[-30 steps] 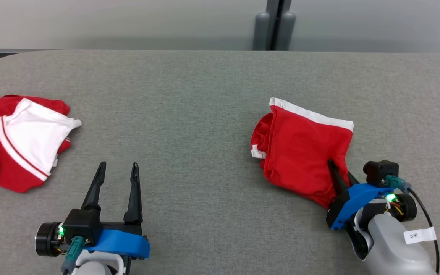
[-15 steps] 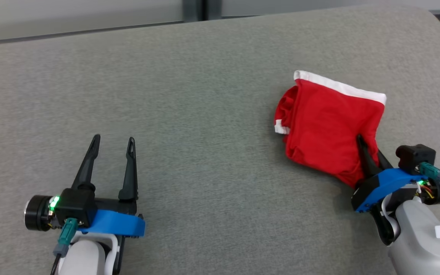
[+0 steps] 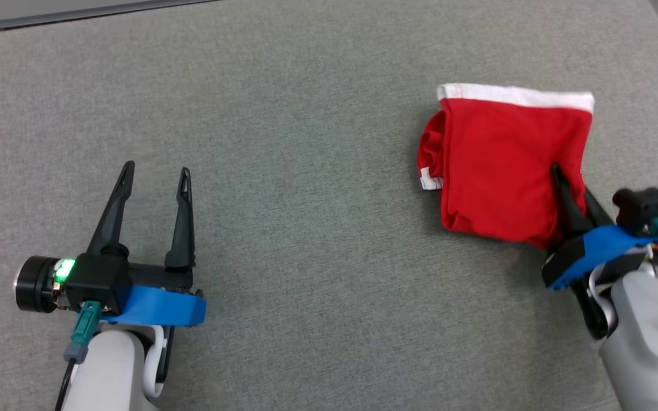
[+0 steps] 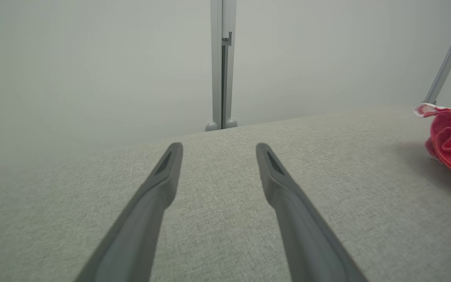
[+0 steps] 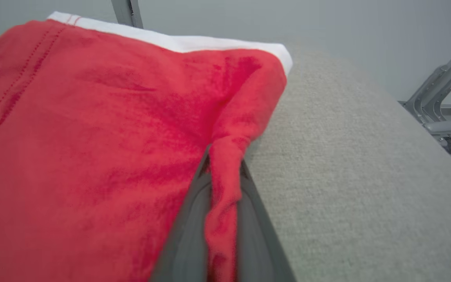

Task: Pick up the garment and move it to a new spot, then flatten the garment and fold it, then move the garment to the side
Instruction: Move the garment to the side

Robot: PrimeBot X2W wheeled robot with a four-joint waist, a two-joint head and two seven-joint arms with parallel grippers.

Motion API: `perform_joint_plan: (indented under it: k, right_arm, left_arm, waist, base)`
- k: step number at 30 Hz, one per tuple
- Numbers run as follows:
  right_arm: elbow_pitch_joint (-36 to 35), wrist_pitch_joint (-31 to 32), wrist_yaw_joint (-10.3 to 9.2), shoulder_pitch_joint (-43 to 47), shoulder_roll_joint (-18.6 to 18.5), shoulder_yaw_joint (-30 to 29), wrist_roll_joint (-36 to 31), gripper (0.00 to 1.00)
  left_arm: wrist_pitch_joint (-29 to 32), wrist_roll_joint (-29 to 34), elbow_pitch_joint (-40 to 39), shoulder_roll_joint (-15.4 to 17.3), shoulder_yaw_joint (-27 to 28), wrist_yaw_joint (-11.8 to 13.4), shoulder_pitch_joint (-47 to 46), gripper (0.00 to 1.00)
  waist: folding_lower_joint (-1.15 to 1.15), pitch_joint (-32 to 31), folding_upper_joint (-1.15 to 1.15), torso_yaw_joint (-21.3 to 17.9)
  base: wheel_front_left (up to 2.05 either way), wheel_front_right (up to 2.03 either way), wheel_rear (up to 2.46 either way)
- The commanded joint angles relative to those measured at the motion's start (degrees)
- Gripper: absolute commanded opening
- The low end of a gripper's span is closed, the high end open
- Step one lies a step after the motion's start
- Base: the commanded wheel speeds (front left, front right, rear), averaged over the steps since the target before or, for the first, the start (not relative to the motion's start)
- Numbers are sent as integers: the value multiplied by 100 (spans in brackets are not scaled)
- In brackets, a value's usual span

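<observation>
Pinching the near-right edge of the folded red garment (image 3: 506,165), the right gripper (image 3: 570,185) is clamped almost closed on it. Slide low and slowly so the folds, lying far right on the table (image 3: 306,142), hold together. The left gripper (image 3: 155,174) hangs wide open, empty, near left.

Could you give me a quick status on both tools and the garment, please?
Left tool open, empty. Right tool shut on garment, near corner. Garment red, folded, on table. No obstacle seen.
</observation>
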Motion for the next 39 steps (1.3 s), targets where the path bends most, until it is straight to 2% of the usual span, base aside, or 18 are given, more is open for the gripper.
perform_joint_plan:
  k: [1,3,8,20,24,29,35,36,37,38,39]
  right_arm:
    - [-50,-12,2,-300,-120,119,-82,0]
    - [-52,26,1,-438,-188,181,-117,0]
    - [21,271,1,-1218,-641,457,-274,0]
    - [725,954,0,-2687,-2175,578,-188,0]
    - [1042,1070,0,-3007,-2541,560,-141,0]
    - [1419,1172,0,-3293,-2738,538,-156,0]
    - [1756,1037,0,-3579,-2643,516,-155,0]
    - [1795,1009,0,-3614,-2634,518,-180,4]
    - [1842,974,0,-3640,-2621,522,-198,44]
    - [1894,947,0,-3672,-2607,514,-223,100]
    - [1931,902,0,-3705,-2593,505,-266,100]
  left_arm:
    - [-16,13,-49,48,13,-4,-166,100]
    - [-16,7,-77,51,12,-9,-213,100]
    - [-16,16,-212,68,-39,-27,-419,100]
    - [-17,95,-718,51,-217,-41,-788,100]
    - [-16,116,-829,52,-269,-35,-874,100]
    - [-16,106,-970,93,-281,-26,-909,100]
    - [-15,89,-971,157,-280,-15,-944,100]
    - [-16,86,-964,159,-285,-11,-953,100]
    - [-16,81,-958,161,-289,-4,-955,100]
    - [-16,78,-953,162,-290,5,-951,100]
    - [-16,73,-945,164,-289,10,-939,100]
  waist:
    - [0,102,-1,83]
    - [0,155,-1,120]
    - [0,472,-1,342]
    - [0,1207,-1,757]
    - [0,1347,-1,816]
    - [0,1463,-1,797]
    - [0,1532,-1,756]
    - [0,1531,-1,757]
    - [0,1529,-1,758]
    - [0,1521,-1,760]
    - [0,1510,-1,763]
  base:
    - [0,0,0]
    - [0,0,0]
    - [0,0,0]
    - [0,0,0]
    - [0,0,0]
    - [0,0,0]
    - [0,0,0]
    - [0,0,0]
    - [0,0,0]
    - [0,0,0]
    - [0,0,0]
